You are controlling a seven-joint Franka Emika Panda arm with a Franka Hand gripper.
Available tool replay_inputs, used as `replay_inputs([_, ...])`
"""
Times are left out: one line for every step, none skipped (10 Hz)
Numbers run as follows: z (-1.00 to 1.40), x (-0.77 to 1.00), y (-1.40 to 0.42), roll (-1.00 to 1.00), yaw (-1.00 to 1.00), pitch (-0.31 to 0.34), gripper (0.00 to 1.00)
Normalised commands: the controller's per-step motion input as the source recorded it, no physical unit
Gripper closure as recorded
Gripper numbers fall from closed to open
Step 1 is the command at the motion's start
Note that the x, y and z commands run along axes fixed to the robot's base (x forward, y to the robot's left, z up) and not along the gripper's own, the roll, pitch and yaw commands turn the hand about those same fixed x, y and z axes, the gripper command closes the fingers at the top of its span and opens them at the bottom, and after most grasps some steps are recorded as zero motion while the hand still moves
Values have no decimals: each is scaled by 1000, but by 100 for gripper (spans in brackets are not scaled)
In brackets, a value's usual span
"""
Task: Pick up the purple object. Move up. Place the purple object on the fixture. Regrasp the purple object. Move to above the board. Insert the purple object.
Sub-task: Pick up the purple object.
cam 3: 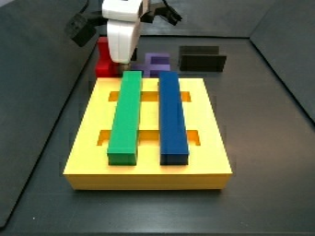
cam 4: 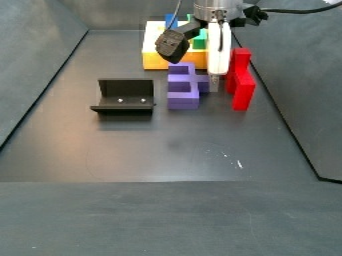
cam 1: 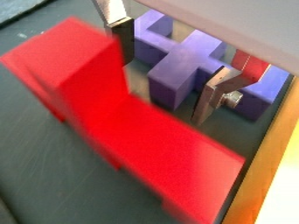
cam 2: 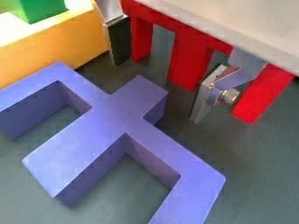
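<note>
The purple object point(cam 4: 185, 88) lies flat on the dark floor between the fixture point(cam 4: 123, 97) and a red block point(cam 4: 241, 80). It fills the foreground of a wrist view point(cam 2: 105, 131), and its raised stub shows in a wrist view point(cam 1: 176, 74). My gripper point(cam 4: 214, 62) is low over the gap between the purple object and the red block. It is open, with silver fingers point(cam 2: 211, 94) spread wide and nothing held between them. In both wrist views the gripper point(cam 1: 163, 59) point(cam 2: 163, 68) stands just off the stub. The board point(cam 3: 87, 157) lies beyond.
The red block point(cam 1: 117, 131) stands close beside the fingers point(cam 1: 214, 98). The yellow board point(cam 2: 47, 48) carries a long green bar point(cam 3: 127, 111) and a long blue bar point(cam 3: 172, 115). The fixture point(cam 3: 201, 58) stands near the back wall. Dark walls enclose the floor.
</note>
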Motion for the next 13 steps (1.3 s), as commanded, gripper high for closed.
replay_inputs([-189, 191, -11, 61, 203, 10, 0])
replay_inputs([-134, 197, 0, 40, 186, 16, 0])
replay_inputs([-137, 123, 0, 27, 109, 13, 0])
replay_inputs([-151, 60, 0, 33, 80, 0, 0])
replay_inputs([-126, 111, 3, 39, 74, 13, 0])
replay_inputs([-109, 74, 0, 13, 74, 10, 0])
replay_inputs([-94, 191, 0, 10, 100, 20, 0])
replay_inputs([-100, 294, 0, 13, 111, 11, 0])
replay_inputs([-114, 209, 0, 10, 114, 3, 0])
replay_inputs([-126, 186, 9, 23, 154, 11, 0])
replay_inputs([-151, 83, 11, 7, 126, 0, 0])
replay_inputs([-94, 0, 0, 0, 31, 0, 0])
replay_inputs([-66, 0, 0, 0, 11, 0, 0])
